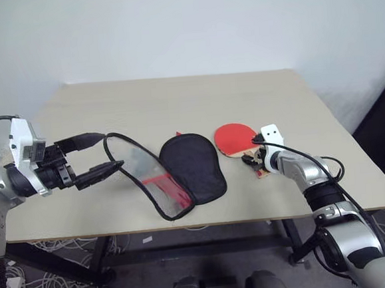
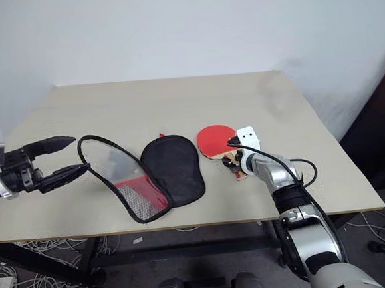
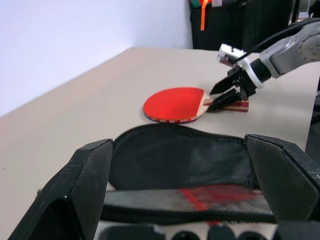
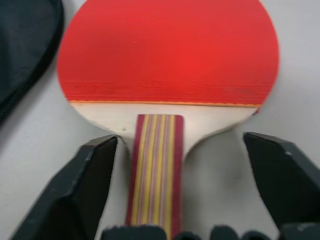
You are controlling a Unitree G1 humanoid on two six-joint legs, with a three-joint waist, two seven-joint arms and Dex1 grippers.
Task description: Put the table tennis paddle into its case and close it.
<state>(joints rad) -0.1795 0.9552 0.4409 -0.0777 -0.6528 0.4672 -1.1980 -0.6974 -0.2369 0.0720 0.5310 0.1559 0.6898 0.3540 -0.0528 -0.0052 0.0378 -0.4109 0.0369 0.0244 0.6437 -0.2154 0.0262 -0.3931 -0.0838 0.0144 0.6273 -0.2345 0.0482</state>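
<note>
Case (image 1: 181, 168) lies open on the table (image 1: 175, 98), black lining up, mesh flap lifted at its left edge by the left gripper (image 1: 96, 155), fingers spread either side of the zipper rim. Paddle (image 1: 235, 139) flat just right of the case; right gripper (image 1: 255, 159) at its handle, contact unclear.

Paddle handle (image 4: 156, 170) cut off at bottom edge of right wrist view. Case (image 3: 180, 165) rim's ends hidden behind left gripper (image 3: 190, 200) fingers at lower frame.
</note>
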